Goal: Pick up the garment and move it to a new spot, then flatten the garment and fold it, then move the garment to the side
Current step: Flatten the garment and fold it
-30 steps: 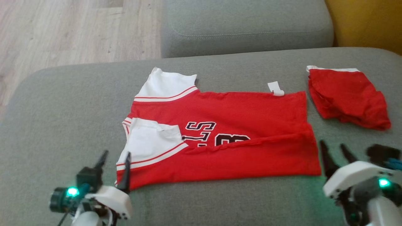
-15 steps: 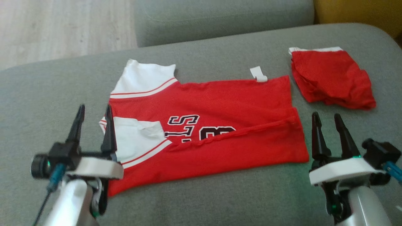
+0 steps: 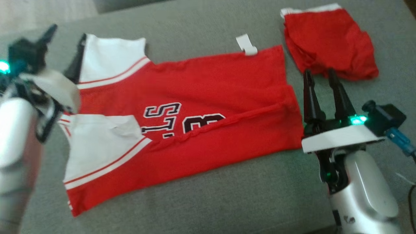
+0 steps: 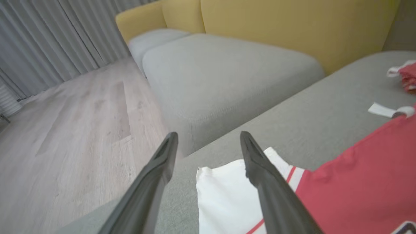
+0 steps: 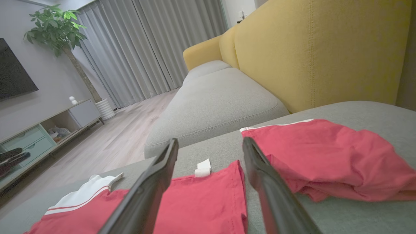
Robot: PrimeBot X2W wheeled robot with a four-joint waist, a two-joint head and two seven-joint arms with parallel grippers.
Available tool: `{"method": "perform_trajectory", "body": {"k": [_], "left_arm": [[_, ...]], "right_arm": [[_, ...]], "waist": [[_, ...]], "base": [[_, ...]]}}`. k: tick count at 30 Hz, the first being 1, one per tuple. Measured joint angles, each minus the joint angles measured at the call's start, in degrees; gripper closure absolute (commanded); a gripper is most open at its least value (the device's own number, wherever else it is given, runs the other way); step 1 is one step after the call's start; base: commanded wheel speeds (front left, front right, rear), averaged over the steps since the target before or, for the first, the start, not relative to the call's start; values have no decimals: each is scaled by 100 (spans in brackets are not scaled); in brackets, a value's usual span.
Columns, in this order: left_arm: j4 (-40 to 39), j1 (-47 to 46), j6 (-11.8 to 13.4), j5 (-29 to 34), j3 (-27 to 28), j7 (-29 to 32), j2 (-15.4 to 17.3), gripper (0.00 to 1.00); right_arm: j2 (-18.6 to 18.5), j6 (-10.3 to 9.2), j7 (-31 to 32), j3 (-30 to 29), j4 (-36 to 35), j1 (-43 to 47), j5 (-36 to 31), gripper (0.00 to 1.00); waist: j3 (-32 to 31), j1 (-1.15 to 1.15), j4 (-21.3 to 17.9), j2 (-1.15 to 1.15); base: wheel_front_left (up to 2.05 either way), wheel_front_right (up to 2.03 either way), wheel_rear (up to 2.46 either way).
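Spreading across the grey cushion (image 3: 247,195), the red and white garment (image 3: 211,97) lay flat. Its near long side was folded up over the lettering, with the white sleeves toward nine o'clock in the head view and the hem toward three o'clock. Bare cushion ran wide and free along the garment's six o'clock side, and a narrower strip lay at twelve o'clock beyond the white tag (image 3: 246,45). In the left wrist view the cushion's edge dropped to the wooden floor (image 4: 65,130) at about ten o'clock, with a second grey cushion (image 4: 227,74) and a yellow backrest (image 5: 325,48) beyond. A folded red piece (image 3: 328,42) took up the one o'clock corner of the head view, parted from the hem by a slim gap.

The left gripper (image 3: 65,40) stood at the sleeve end, at ten o'clock, fingers spread wide and holding nothing. In its wrist view one finger overlapped the far white sleeve (image 4: 221,195) and the other lay over bare cushion; whether either touched the cloth could not be told. The right gripper (image 3: 319,73) stood at three o'clock, just off the hem, fingers likewise wide apart and empty, tips toward the gap before the folded red piece
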Motion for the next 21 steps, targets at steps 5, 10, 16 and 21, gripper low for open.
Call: {"method": "perform_trajectory", "body": {"k": [5, 10, 16, 21], "left_arm": [[687, -741, -89, -149, -454, 569, 491, 0], [1165, -1088, -97, -742, -1006, 895, 799, 0], [1594, -1491, -97, -1356, -1298, 1084, 905, 0], [1911, -1631, -97, -1605, -1492, 1154, 947, 0]], "right_arm": [[-1, 0, -159, 203, -36, -204, 146, 0], [-1, 0, -233, 385, -29, -289, 214, 0], [-3, 0, -334, 304, 0, -300, 215, 0], [-3, 0, -369, 304, 23, -315, 215, 0]], "waist": [[478, 0, -249, 0], [843, 0, -535, 0], [1152, 0, -785, 0], [1230, -1, -860, 0]], "base": [[0, 0, 0], [0, 0, 0], [0, 0, 0], [0, 0, 0]]}}
